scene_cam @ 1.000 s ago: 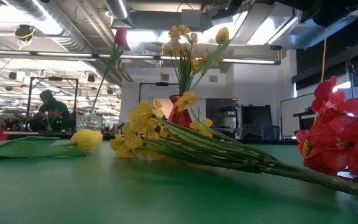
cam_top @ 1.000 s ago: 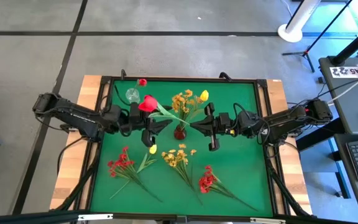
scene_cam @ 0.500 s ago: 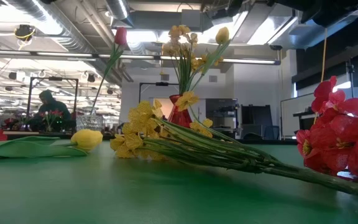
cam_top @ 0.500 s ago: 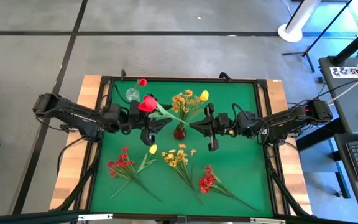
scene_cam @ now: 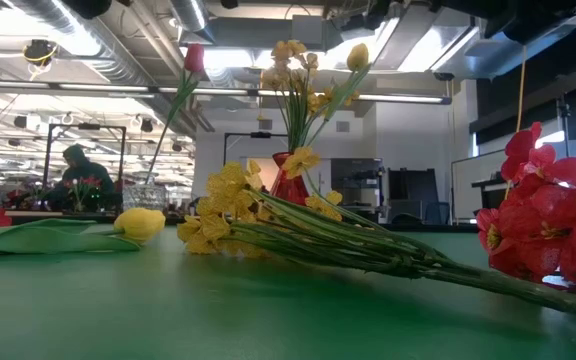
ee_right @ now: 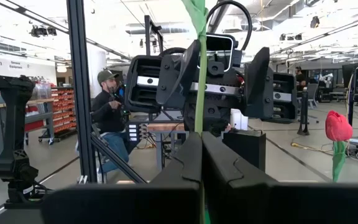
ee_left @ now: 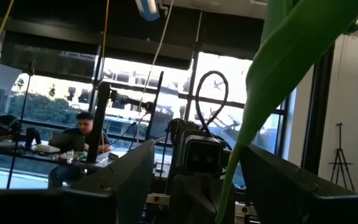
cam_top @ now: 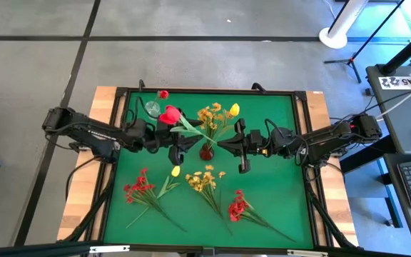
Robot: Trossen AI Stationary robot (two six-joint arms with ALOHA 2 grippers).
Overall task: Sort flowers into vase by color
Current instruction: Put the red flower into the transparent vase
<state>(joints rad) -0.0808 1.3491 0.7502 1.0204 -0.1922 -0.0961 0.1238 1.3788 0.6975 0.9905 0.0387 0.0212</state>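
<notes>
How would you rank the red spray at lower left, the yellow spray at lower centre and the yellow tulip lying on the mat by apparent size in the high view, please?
1. Red spray and yellow spray: both long with their stems, too alike to rank.
2. Yellow tulip: its bud is plainly smallest; its stem is hard to tell from the red spray's.

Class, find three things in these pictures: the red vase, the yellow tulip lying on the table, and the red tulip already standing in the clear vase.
red vase [cam_top: 206,152]: high view, on its body.
yellow tulip [scene_cam: 140,223]: low view, on its bud.
red tulip [scene_cam: 194,58]: low view, on its bud.
</notes>
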